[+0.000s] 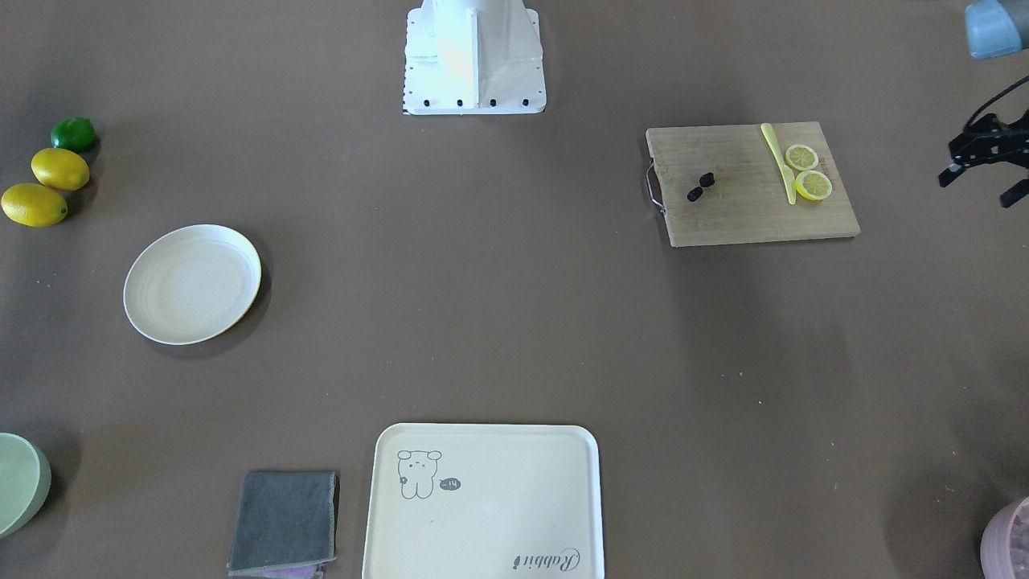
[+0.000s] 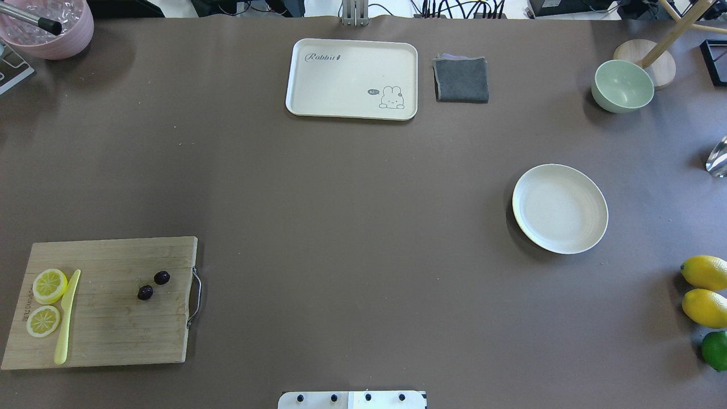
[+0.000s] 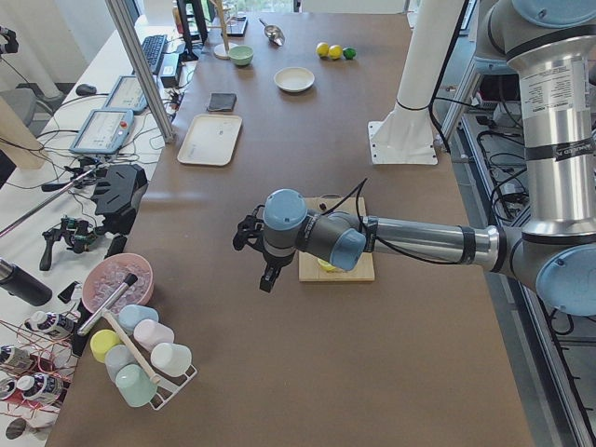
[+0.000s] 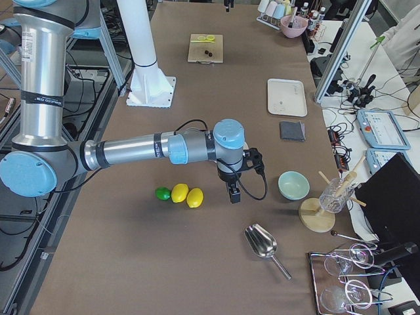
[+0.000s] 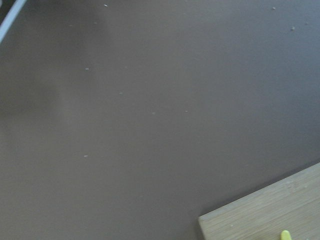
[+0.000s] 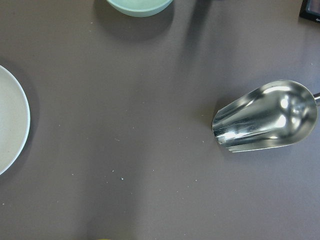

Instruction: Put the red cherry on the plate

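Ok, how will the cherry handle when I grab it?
Likely very light: the cherry is tiny beside the lemon slices. Both round fruits may roll on the flat board if nudged, so a pinch could slip off.

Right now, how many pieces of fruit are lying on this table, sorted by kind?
Whole lemons: 2
Lime: 1
Lemon slices: 2
Cherries: 2
Total: 7
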`<state>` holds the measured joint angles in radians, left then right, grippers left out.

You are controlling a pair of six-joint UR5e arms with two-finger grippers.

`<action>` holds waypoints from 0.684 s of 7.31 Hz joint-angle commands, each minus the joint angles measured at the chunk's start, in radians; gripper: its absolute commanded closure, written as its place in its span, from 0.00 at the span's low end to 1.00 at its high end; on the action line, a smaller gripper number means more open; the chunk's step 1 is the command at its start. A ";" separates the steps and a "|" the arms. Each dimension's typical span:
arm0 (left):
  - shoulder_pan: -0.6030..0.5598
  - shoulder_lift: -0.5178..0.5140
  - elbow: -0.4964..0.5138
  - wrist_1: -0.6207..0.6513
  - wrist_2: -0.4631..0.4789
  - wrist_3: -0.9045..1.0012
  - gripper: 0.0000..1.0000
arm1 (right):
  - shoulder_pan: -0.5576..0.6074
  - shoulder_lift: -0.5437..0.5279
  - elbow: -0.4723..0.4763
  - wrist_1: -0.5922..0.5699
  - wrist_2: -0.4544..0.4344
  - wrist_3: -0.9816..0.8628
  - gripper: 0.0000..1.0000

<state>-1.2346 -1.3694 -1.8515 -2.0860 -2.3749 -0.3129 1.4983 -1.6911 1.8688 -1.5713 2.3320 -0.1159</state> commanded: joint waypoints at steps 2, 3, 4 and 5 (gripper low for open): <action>0.303 0.004 -0.026 -0.224 0.103 -0.417 0.03 | -0.038 -0.002 -0.005 0.001 0.006 0.004 0.00; 0.399 0.000 -0.069 -0.259 0.173 -0.580 0.07 | -0.044 -0.001 -0.005 0.001 0.006 0.005 0.00; 0.479 0.000 -0.101 -0.259 0.236 -0.648 0.07 | -0.058 0.001 -0.005 0.002 0.004 -0.002 0.00; 0.569 -0.003 -0.115 -0.258 0.331 -0.725 0.07 | -0.079 0.002 -0.005 0.002 0.001 -0.002 0.00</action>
<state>-0.7731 -1.3701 -1.9405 -2.3381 -2.1442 -0.9340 1.4405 -1.6907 1.8639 -1.5698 2.3359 -0.1158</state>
